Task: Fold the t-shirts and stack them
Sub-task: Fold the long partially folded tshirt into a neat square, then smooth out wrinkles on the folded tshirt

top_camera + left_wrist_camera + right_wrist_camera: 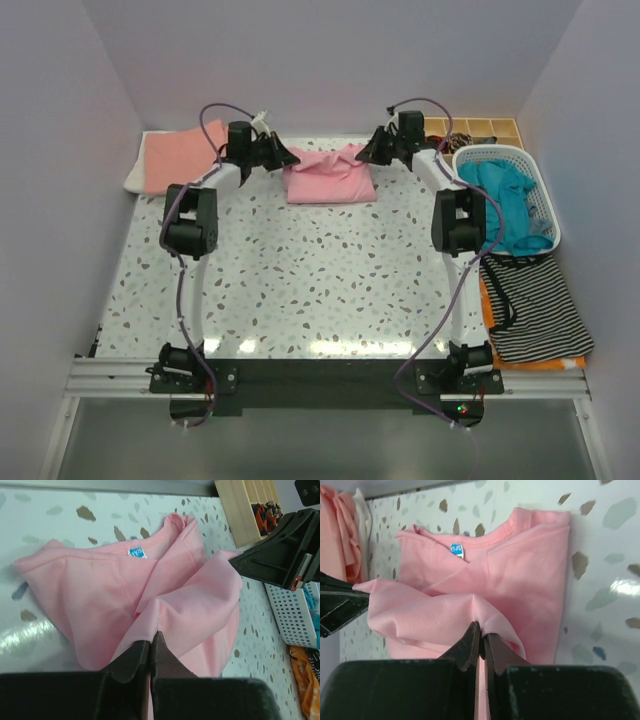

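- Top external view: we see both arms stretched from their bases at the near edge to the far side of the bench (pixel 300 270), elbows raised, wrists turned inward toward each other.
- Between them lies the pink t-shirt (pixel 330 178), partly folded, at the far middle of the bench.
- We find the left fingers (pixel 284 157) at the shirt's left edge and the right fingers (pixel 367 153) at its right edge.
- Left wrist view: the left fingers are pressed together on a raised fold of pink cloth.
- Right wrist view: the right fingers likewise pinch a lifted fold; the collar with its small label (pixel 456 550) lies flat beyond.
- We note the salmon t-shirt (pixel 185 155) at the far left corner and the teal t-shirt (pixel 505 195) in the white basket (pixel 548 215) on the right.
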Controlling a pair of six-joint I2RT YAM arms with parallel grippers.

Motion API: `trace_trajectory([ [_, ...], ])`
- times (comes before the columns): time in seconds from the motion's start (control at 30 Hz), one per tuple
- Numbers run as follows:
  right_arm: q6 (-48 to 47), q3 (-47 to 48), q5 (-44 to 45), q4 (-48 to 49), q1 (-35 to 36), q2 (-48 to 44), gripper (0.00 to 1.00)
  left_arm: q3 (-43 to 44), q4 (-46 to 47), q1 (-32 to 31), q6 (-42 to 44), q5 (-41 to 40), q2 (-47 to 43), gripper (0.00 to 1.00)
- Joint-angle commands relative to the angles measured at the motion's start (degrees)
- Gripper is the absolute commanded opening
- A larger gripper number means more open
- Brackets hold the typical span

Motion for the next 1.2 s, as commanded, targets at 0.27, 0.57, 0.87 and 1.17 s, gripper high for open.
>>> trace_trajectory([
  [0.27, -4.1, 11.7, 12.6, 21.9, -0.9, 7.1, 0.89, 24.4, 22.1, 4.1, -8.8, 1.4, 18.9, 1.00],
  [0.57, -8.1, -1.7, 12.9, 19.2, -0.6, -5.7, 0.91, 3.0, 19.6, 4.5, 2.8, -6.9, -2.3, 1.00],
  [0.87, -6.4, -16.5, 9.7, 16.4, -0.6, -11.4, 0.91, -9.2, 21.3, 3.4, -0.2, -0.3, -4.6, 1.00],
  [1.17, -4.5, -24.4, 7.3, 15.4, -0.6, -13.4, 0.88, -17.3, 23.6, 2.4, -0.2, 0.2, -4.3, 1.00],
])
